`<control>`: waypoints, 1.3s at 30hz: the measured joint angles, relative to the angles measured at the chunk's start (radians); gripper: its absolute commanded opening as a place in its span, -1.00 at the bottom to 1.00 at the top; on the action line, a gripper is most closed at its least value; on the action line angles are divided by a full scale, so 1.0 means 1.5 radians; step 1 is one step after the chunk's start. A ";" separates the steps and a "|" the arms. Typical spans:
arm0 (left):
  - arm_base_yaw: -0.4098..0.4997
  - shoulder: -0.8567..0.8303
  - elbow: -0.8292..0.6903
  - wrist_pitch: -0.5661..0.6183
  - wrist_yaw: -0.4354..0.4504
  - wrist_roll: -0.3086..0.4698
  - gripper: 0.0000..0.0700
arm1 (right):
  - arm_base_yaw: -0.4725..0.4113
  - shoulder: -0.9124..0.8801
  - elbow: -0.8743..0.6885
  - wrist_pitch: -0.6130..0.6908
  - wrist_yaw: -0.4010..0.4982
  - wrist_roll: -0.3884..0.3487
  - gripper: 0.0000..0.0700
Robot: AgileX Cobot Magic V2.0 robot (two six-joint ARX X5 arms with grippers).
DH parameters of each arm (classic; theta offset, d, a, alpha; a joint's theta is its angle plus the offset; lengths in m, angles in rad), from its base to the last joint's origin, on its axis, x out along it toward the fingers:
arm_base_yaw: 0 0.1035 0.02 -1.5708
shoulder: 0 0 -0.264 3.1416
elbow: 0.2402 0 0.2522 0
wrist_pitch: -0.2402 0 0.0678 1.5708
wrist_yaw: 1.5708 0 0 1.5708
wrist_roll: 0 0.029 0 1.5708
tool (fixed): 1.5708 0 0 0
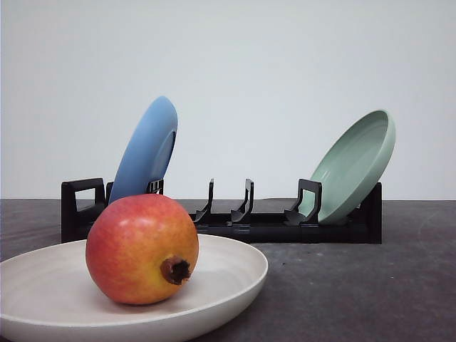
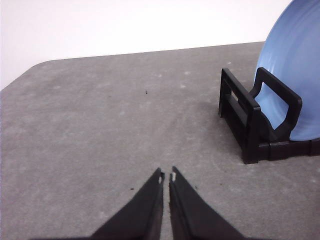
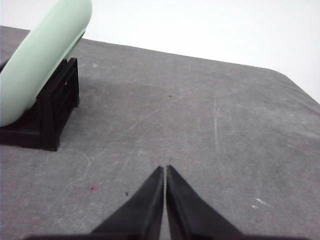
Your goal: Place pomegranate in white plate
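Both grippers, left and right, are closed, empty; pomegranate sits in white plate.

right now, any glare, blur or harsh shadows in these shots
Front view: soft even light, a mild sheen on the pomegranate, a faint shadow under it on the white plate. Left wrist view: left gripper fingertips slightly soft, table sharp. Right wrist view: right gripper much the same, no glare.
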 measured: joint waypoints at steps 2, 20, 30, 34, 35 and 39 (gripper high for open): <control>0.000 0.000 0.000 0.000 0.000 0.000 -1.00 | 0.000 0.000 0.000 0.000 0.000 0.000 -0.99; 0.000 0.000 0.000 0.000 0.000 0.000 -1.00 | 0.000 0.000 0.000 0.000 0.000 0.000 -0.99; 0.000 0.000 0.000 0.000 0.000 0.000 -1.00 | 0.000 0.000 0.000 0.000 0.000 0.000 -0.99; 0.000 0.000 0.000 0.000 0.000 0.000 -1.00 | 0.000 0.000 0.000 0.000 0.000 0.000 -0.99; 0.000 0.000 0.000 0.000 0.000 0.000 -1.00 | 0.000 0.000 0.000 0.000 0.000 0.000 -1.00; 0.000 0.000 0.000 0.000 0.000 0.000 -1.00 | 0.000 0.000 0.000 0.000 0.000 0.000 -0.99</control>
